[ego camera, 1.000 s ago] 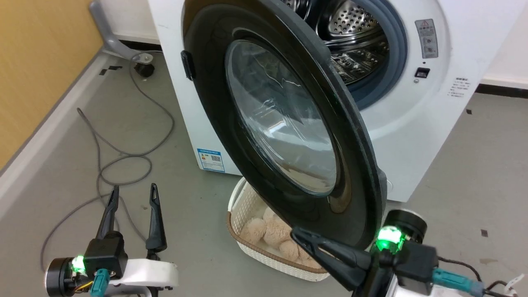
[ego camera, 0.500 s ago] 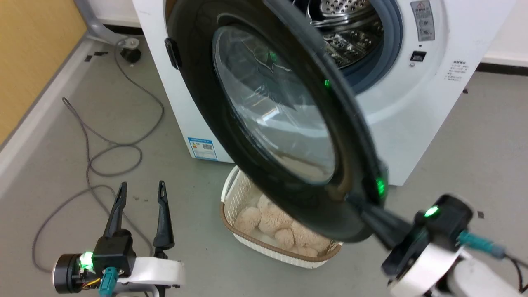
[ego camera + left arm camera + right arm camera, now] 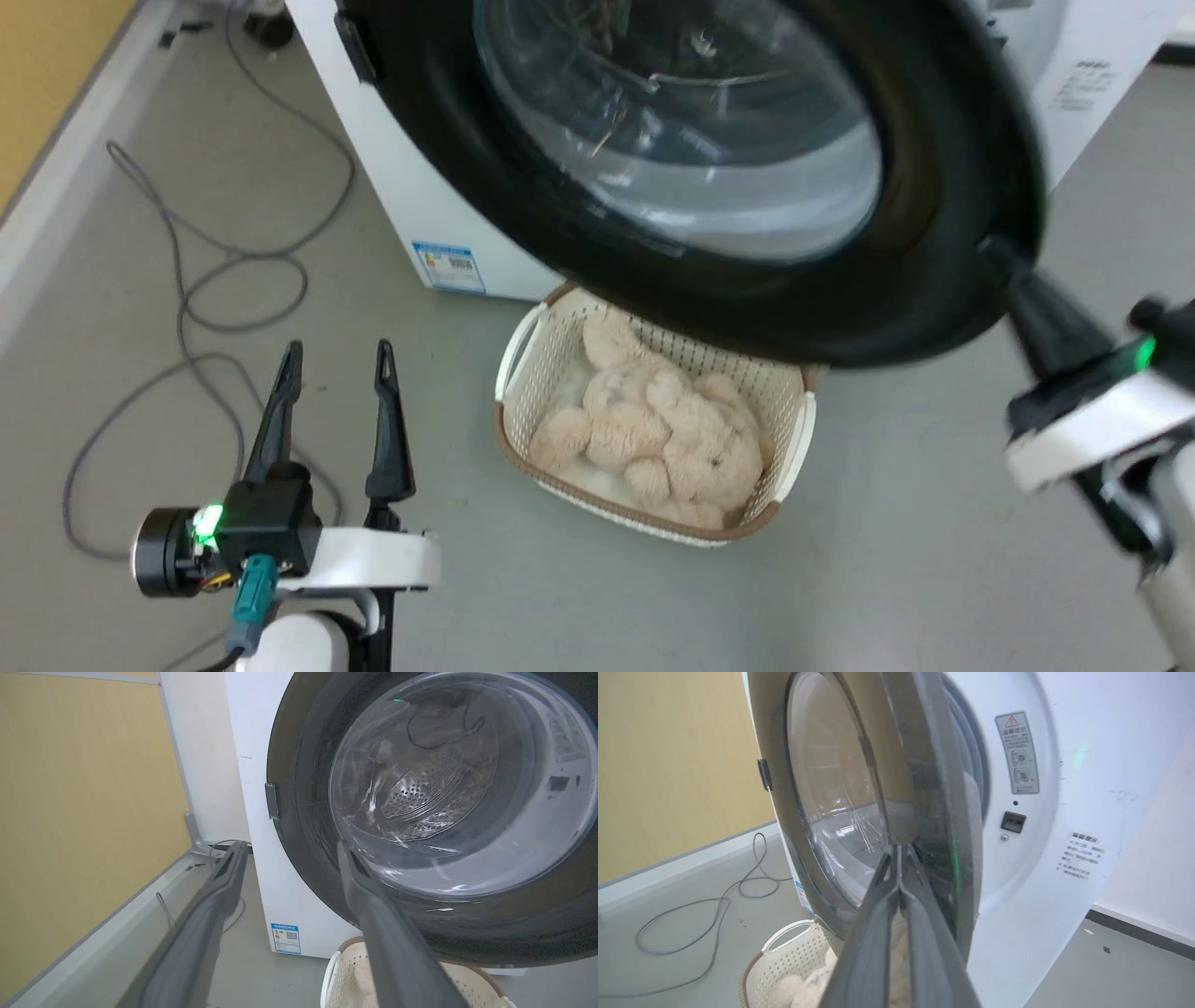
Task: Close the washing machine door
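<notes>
The washing machine door [image 3: 747,299], glossy black with a clear bowl window, stands partly open across the front of the white washing machine [image 3: 411,187]. My right gripper [image 3: 1004,261] is shut, and its tips rest against the door's lower right rim. In the right wrist view the joined fingertips [image 3: 899,851] press on the door's outer face [image 3: 938,788], with the machine's front [image 3: 1041,882] behind it. My left gripper [image 3: 336,359] hangs open over the floor at the lower left, holding nothing. It [image 3: 289,849] points toward the door's hinge side [image 3: 303,858].
A white basket [image 3: 794,439] holding a beige plush toy [image 3: 653,429] sits on the floor right under the door. A grey cable [image 3: 187,280] loops over the floor to the left, beside a yellow wall [image 3: 84,812].
The door has swung toward the machine and now covers the drum opening. My right gripper has moved right and down with the door's rim. The head camera has shifted too. The left arm moved slightly.
</notes>
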